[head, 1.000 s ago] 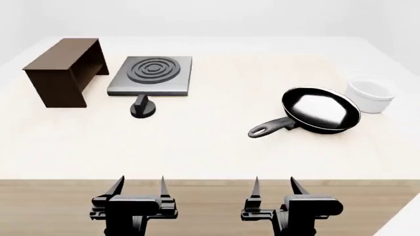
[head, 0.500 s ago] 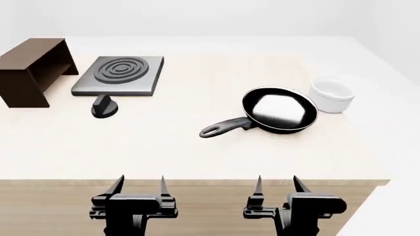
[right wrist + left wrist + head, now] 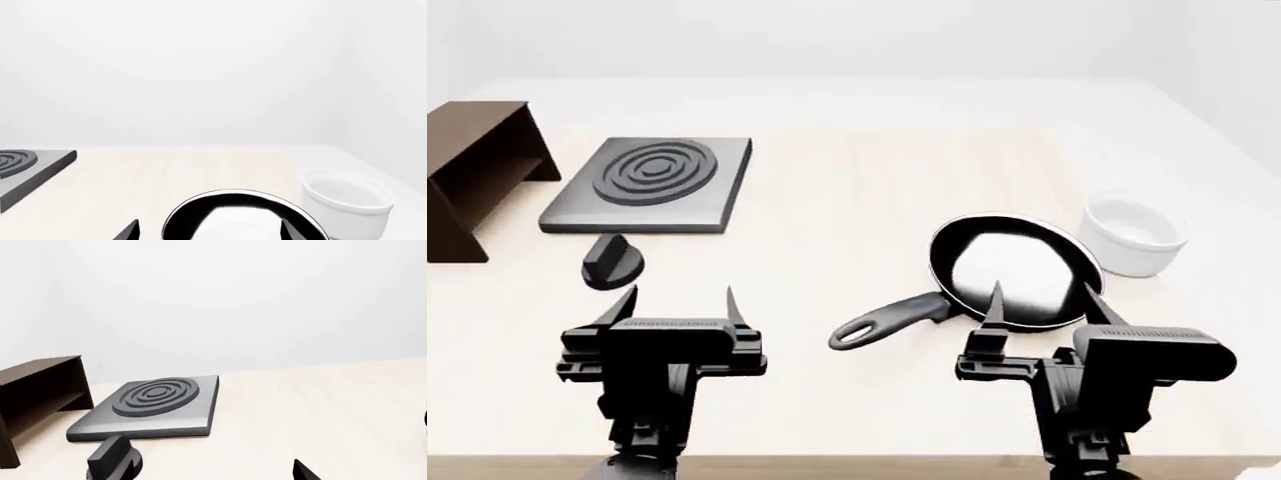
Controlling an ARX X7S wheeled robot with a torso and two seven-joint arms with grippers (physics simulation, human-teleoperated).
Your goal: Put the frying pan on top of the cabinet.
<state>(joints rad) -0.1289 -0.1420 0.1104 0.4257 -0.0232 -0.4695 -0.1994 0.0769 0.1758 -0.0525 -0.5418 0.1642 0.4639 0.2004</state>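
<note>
Your frying pan [image 3: 1014, 268] sits flat on the pale tabletop at about four o'clock from the middle of the head view, a round, shallow black pan whose glossy inside reflects a pale patch. Its long dark grey handle [image 3: 885, 321] points toward eight o'clock and ends in a loop. Your cabinet [image 3: 478, 175] stands at ten o'clock, cut by the frame's edge: a dark brown box with a flat top, its hollow side facing three o'clock, well apart from the pan.

Left gripper [image 3: 678, 305], right gripper [image 3: 1044, 302]: matte black blocky bodies, thin pointed black fingers [image 3: 622, 302].
</note>
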